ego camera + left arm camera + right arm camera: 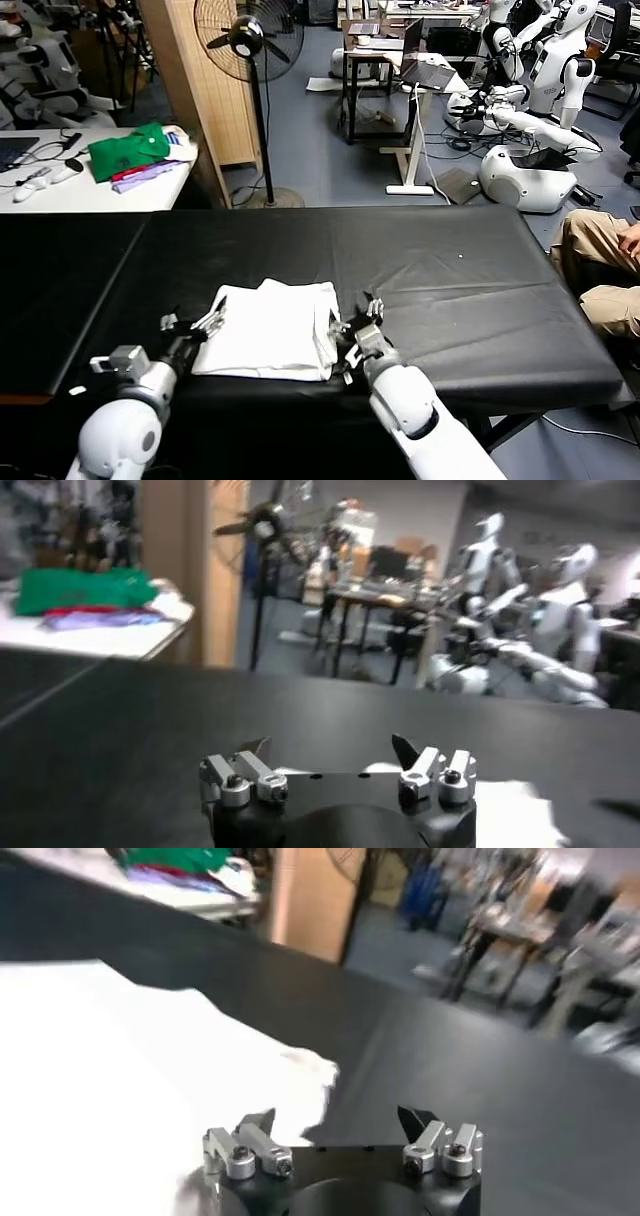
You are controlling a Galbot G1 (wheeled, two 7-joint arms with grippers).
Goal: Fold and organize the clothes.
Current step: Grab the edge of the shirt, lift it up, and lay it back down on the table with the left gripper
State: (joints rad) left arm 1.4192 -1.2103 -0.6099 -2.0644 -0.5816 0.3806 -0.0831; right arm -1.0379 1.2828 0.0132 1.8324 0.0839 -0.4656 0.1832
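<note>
The clothes, one white T-shirt (272,328), lie folded into a compact rectangle near the front edge of the black table (450,290). My left gripper (203,324) stands open at the shirt's left edge, nothing between its fingers. In the left wrist view the left gripper (332,752) shows wide open over black cloth, with bits of white shirt (510,810) just beyond it. My right gripper (358,322) is open at the shirt's right edge. The right wrist view shows the right gripper (338,1120) empty, the white shirt (110,1088) spreading out beside it.
A white side table (90,185) at the back left carries a green garment (128,150), a purple cloth (150,176) and cables. A standing fan (250,40), a wooden partition (195,80), desks and parked white robots (540,110) fill the room behind. A seated person's knee (605,265) is at far right.
</note>
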